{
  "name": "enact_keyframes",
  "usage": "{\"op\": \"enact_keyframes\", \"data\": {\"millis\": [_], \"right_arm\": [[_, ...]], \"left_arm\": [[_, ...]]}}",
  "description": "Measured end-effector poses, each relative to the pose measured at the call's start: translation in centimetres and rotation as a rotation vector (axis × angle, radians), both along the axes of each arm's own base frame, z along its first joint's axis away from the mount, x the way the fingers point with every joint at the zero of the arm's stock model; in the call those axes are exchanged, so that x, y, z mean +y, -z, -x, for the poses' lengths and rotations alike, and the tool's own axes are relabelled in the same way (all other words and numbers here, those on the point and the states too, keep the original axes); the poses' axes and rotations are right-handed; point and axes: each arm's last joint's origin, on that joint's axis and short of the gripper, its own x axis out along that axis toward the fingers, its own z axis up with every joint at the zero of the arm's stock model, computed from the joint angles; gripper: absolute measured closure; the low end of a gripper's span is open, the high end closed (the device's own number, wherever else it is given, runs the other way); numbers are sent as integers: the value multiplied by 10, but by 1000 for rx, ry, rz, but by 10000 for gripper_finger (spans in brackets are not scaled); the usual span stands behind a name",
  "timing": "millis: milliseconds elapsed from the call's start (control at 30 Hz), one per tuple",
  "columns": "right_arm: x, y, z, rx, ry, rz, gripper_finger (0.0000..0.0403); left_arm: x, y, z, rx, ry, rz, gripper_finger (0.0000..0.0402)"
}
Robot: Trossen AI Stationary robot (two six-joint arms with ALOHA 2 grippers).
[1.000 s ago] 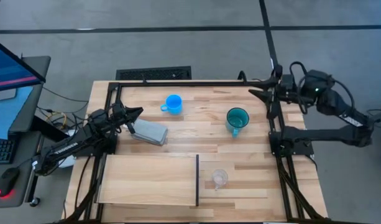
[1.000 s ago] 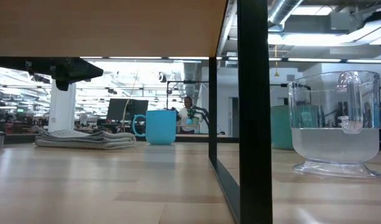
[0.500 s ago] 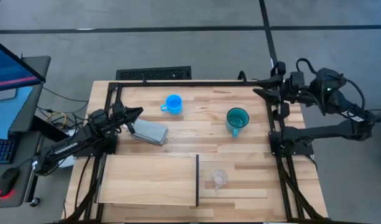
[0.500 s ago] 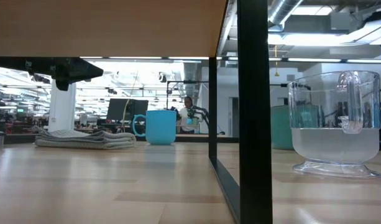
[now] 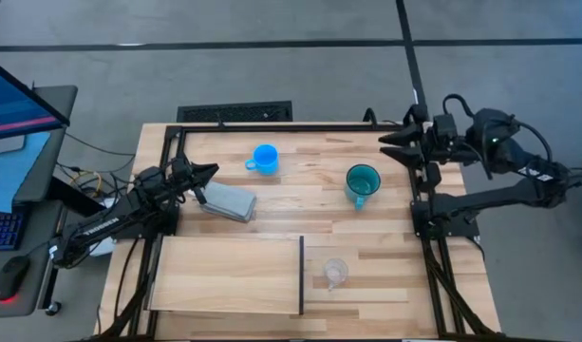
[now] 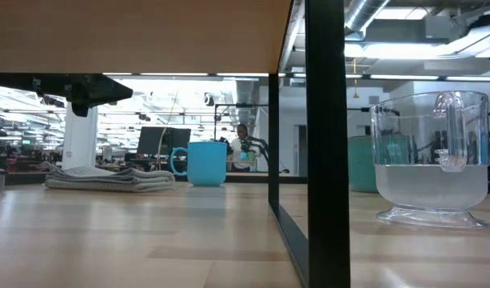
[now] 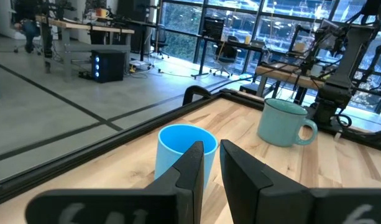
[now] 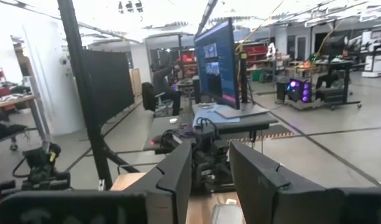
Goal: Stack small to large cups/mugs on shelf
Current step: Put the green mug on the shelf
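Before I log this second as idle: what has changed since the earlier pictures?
Only the right arm moved: its hand, open and empty above the table's far right edge, swung slightly outward and then back in. The left hand stayed by the grey cloth. The blue mug, teal mug, clear cup and shelf are where they were.

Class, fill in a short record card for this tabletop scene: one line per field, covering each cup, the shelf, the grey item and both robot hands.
clear cup: on the table, beside the shelf's dark edge
blue mug: on the table, far side from the shelf
teal mug: on the table, toward the right arm
shelf: nothing on it
grey cloth: folded, beside the left hand
left hand: empty, fingers slightly parted
right hand: empty, open, raised by the table's right edge
stacking: not started
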Motion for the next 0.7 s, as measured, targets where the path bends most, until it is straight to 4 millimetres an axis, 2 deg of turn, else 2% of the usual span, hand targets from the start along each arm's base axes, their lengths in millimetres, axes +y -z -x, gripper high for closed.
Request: {"op": "enact_keyframes", "data": {"millis": [700], "right_arm": [[-2, 14, -17, 136, 12, -3, 271]], "left_arm": [[0, 0, 0, 0, 1, 0, 359]]}}
